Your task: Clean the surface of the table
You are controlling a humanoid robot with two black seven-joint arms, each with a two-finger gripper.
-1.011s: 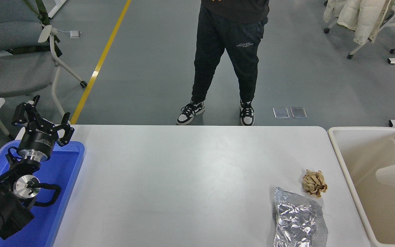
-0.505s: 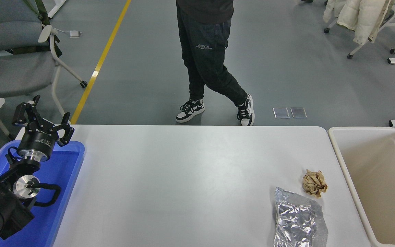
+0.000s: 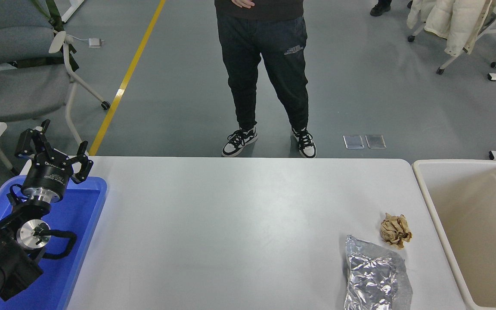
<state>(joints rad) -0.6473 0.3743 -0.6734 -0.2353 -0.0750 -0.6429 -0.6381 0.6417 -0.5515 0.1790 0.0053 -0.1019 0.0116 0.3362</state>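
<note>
White and matte, the table surface [image 3: 239, 224] fills most of the lower half of the head view, running between a blue tray [image 3: 65, 254] at its left edge and a beige bin [image 3: 472, 215] just off its right end. The bin probably stands there so that rubbish can be dropped straight over the table's edge into it; what shows of its inside looks bare.

Two pieces of litter lie at the table's near right: a crumpled silver foil bag [image 3: 375, 275] reaching to the bottom edge, and just beyond it, close but apart, a small ball of brown paper [image 3: 395, 230]. Both sit near the bin, so clearing them looks like a short carry.

The left gripper [image 3: 53, 154] is parked over the tray's far end, jaws spread wide, holding and touching nothing. The right arm is out of sight.

A person [image 3: 265, 73] stands at the far side.
</note>
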